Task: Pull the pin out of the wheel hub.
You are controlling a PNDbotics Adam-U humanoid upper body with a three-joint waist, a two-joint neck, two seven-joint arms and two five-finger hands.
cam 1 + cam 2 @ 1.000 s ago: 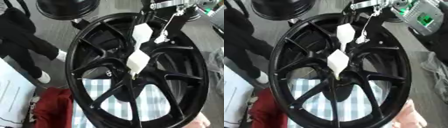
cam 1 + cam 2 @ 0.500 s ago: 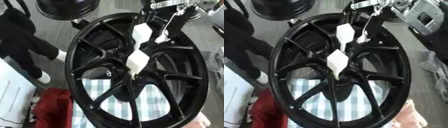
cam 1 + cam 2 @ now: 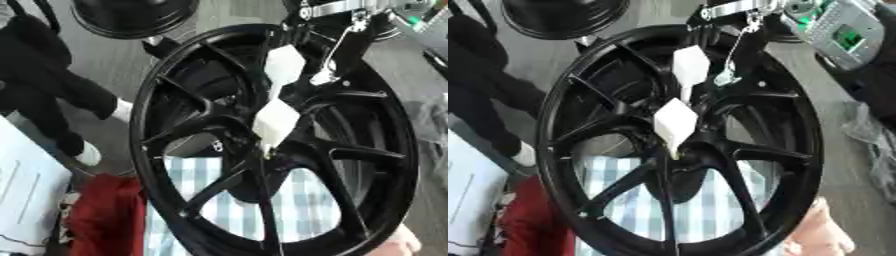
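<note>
The right hand (image 3: 278,117) reaches down from the top right, its dark fingers (image 3: 674,122) apart near the centre of the black wheel (image 3: 166,100), though the pin itself I can't make out. The wheel lies flat, face up, over a checked cloth (image 3: 302,205), leaving its hub facing the hand

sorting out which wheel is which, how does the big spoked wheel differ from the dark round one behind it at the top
The spoked wheel fills the view, while the round wheel behind shows only partly at the top edge. The spoked wheel has open gaps between its spokes, showing checked cloth through them; the round wheel behind looks like a closed dish. The spoked wheel has a dark-fingered hand near its hub; nothing touches the round wheel behind. Both are black.
</note>
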